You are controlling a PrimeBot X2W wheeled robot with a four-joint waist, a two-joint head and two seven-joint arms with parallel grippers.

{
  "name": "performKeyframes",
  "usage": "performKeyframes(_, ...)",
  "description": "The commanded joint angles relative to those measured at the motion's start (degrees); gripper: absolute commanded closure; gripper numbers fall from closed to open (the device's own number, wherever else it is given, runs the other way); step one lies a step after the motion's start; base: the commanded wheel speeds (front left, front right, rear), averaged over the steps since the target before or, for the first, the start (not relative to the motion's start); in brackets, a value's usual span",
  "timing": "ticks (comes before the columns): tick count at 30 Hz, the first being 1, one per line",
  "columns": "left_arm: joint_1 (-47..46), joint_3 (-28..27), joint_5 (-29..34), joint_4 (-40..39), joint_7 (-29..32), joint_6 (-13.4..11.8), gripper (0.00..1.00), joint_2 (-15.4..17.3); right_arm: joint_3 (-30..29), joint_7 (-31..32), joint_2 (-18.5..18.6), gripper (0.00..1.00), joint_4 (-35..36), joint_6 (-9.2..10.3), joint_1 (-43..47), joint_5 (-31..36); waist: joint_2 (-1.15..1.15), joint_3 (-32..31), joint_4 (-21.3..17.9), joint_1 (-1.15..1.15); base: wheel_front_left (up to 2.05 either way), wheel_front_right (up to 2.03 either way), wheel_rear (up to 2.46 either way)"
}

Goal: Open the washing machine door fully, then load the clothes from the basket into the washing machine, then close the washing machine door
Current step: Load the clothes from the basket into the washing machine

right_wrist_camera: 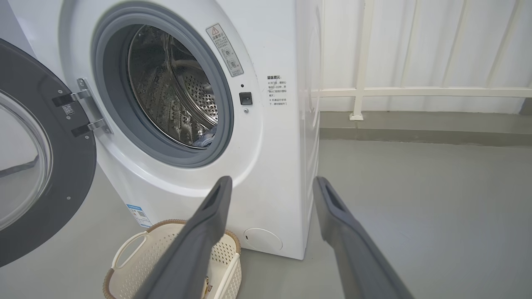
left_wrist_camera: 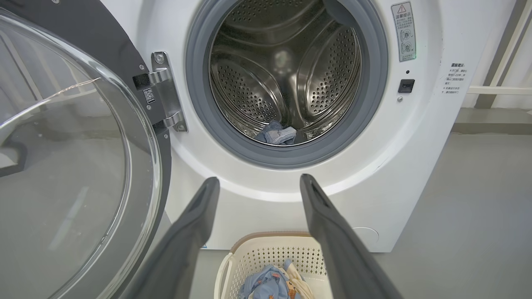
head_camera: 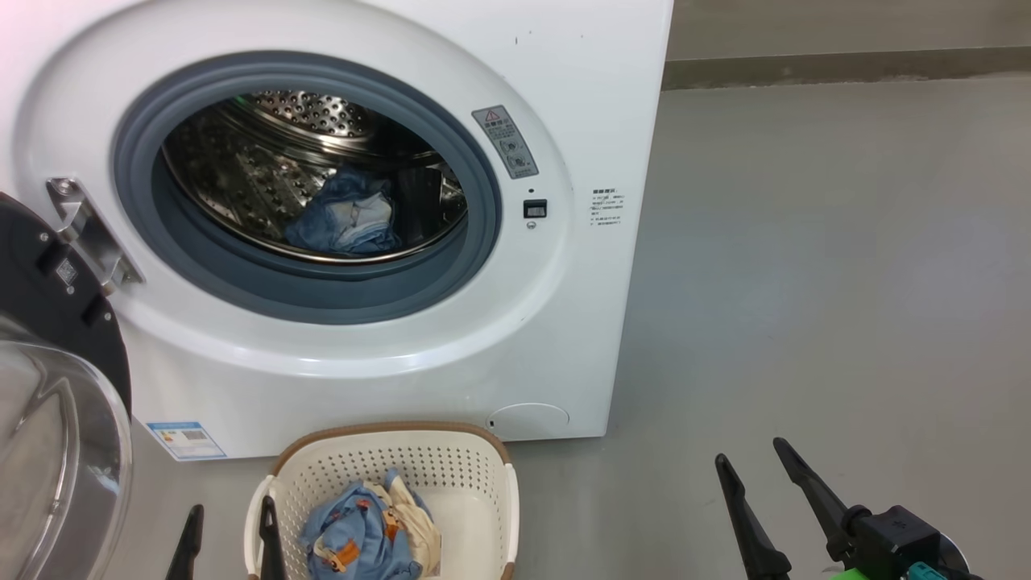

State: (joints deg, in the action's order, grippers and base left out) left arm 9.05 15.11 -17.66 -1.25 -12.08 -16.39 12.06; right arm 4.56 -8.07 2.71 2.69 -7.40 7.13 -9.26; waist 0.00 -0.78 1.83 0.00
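While the washing machine door point(head_camera: 48, 282) hung wide at the left of the head view, one denim bundle point(head_camera: 346, 217) lay inside the washing machine point(head_camera: 580, 121) and the other bundle point(head_camera: 366, 532) sat in the basket point(head_camera: 387, 431). The left gripper point(head_camera: 232, 506) was spread at the basket's near-left rim, and the right gripper point(head_camera: 749, 451) was spread over the floor, well apart. In the left wrist view, the left gripper point(left_wrist_camera: 259, 178) pointed above the basket point(left_wrist_camera: 266, 243); it would do best to tip down, straddle the bundle's thick middle and pinch deep, clear of the perforated wall. In the right wrist view, the right gripper point(right_wrist_camera: 272, 179) gaped, holding nothing.
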Motion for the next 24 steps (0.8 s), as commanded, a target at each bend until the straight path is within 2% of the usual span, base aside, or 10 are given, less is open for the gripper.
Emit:
performKeyframes(1, -1.38, -1.95, -0.49, -1.68, 0.22, -0.59, 0.00, 0.85, 1.16, 0.18, 0.17, 0.00, 1.70, -0.09, -0.78, -0.09, 0.00, -0.05, 0.06, 0.00, 0.00, 0.00, 0.00)
performKeyframes(24, -2.03, -1.51, -1.44, 0.07, 0.42, -0.80, 0.00, 1.09, 1.16, 0.63, 0.17, 0.00, 2.05, -0.09, -1.05, -0.10, 0.00, 0.10, 0.63, 0.00, 0.00, 0.00, 0.00)
